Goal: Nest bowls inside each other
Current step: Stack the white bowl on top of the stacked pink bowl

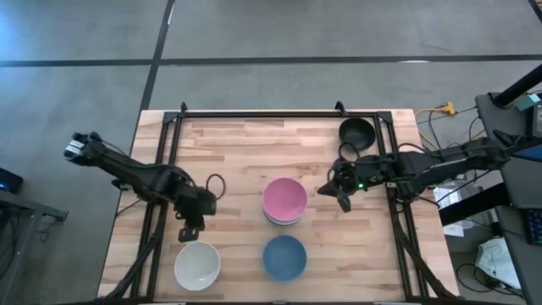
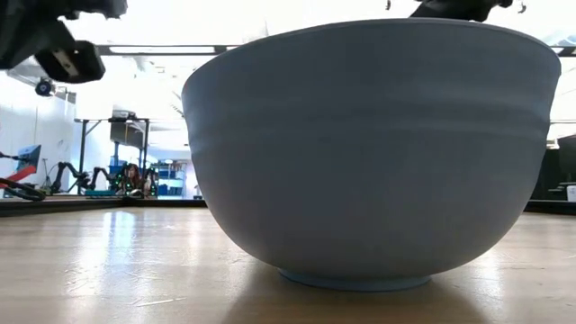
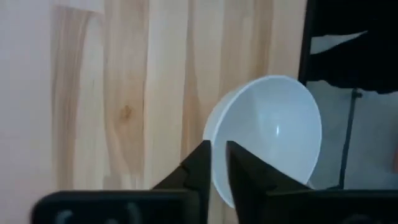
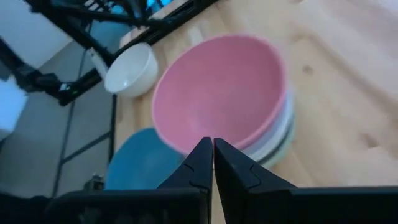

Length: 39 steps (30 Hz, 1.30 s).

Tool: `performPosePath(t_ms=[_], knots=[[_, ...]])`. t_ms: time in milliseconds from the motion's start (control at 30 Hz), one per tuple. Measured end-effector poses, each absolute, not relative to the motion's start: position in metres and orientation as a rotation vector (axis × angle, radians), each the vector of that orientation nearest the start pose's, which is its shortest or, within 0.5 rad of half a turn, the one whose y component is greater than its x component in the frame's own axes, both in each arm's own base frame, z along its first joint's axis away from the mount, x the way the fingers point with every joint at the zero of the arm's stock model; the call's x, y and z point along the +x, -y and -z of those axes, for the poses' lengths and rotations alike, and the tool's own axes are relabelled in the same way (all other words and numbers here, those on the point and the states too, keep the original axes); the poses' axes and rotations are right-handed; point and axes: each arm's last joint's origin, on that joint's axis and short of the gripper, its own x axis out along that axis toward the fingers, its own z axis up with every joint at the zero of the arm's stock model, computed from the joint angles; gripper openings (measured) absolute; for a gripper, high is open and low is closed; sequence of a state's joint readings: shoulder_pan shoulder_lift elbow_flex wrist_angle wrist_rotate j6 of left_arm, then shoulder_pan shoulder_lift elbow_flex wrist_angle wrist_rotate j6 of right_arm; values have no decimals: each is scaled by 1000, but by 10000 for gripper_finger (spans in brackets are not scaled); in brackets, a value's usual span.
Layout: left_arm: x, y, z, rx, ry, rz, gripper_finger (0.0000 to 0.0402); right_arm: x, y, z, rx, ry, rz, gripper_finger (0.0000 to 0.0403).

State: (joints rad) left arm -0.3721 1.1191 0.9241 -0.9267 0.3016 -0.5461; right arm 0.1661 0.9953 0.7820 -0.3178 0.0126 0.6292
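Four loose pieces were seen from above: a pink-topped nested stack of smooth round bowls (image 1: pixel 284 202), a blue bowl (image 1: pixel 284 257), a white bowl (image 1: pixel 197 265) and a black bowl (image 1: pixel 356 131), left unnested on the wooden table (image 1: pixel 246 152). In the wrist views, the left gripper (image 3: pixel 217 163), slightly open and empty, was poised by the white bowl; the right gripper (image 4: pixel 212 160), clenched, beside the stack.

Two dark six-joint arms — matte black links, rounded joint housings. Left arm (image 1: pixel 135 174): pale grey-white block at outer end, thin dark cable loop beside wrist. Right arm (image 1: pixel 432 165): small green indicator light near wrist, dark cabling along links. Left gripper (image 3: pixel 217 163) — two black wedge-shaped fingers tapering to points, flat black crossbar beneath. Right gripper (image 4: pixel 212 160): same black tapered fingers, same crossbar.
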Motion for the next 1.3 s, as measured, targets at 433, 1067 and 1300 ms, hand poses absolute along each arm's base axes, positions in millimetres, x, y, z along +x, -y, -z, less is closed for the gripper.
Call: performPosePath(t_ms=[433,1067,1300], knots=[[164,88,-207,-455,-1350,289,217,230,-55,-279,623,-654,-89,9],[181,102,-160,-476,-1534,404,12,230,-57,-306,621,-586,-121,9],[182,99,-189,-492,-1432,444,2,229,-57,-305,599,-605,-118,9]])
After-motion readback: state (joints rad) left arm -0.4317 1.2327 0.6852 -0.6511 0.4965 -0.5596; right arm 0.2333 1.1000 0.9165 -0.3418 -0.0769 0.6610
